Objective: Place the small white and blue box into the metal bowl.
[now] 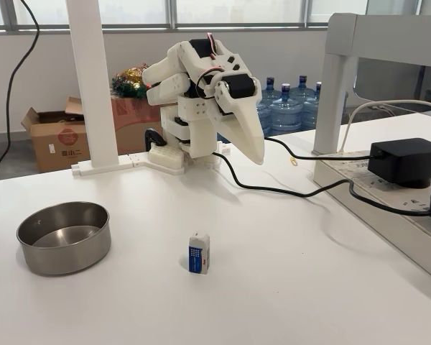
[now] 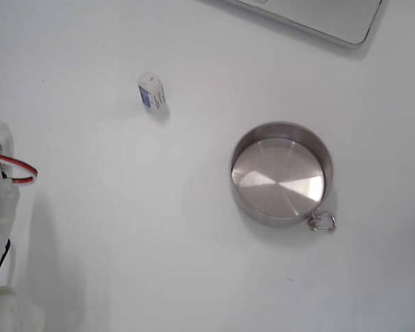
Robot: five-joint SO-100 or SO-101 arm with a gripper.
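Daylight is pouring in from the windows (image 1: 165,11) behind, leaving the white counter (image 1: 287,287) bright in both fixed views. The metal bowl (image 2: 280,173) is catching soft glare. Shadows are lying faint, and one fixed view is looking slightly soft and washed out.

A white printed-plastic arm (image 1: 201,93) with black servos, red-and-white wires, and a long pointed white hand (image 1: 248,133).

White arm (image 1: 201,93) seen folded compactly over its base at the table's far side | gripper (image 1: 253,147) pointed downward and toward the camera, raised clear of the table | fingers (image 1: 248,126) pressed together, nothing held (no gap is seen) | red and white wiring (image 2: 14,169) seen at the left edge from above
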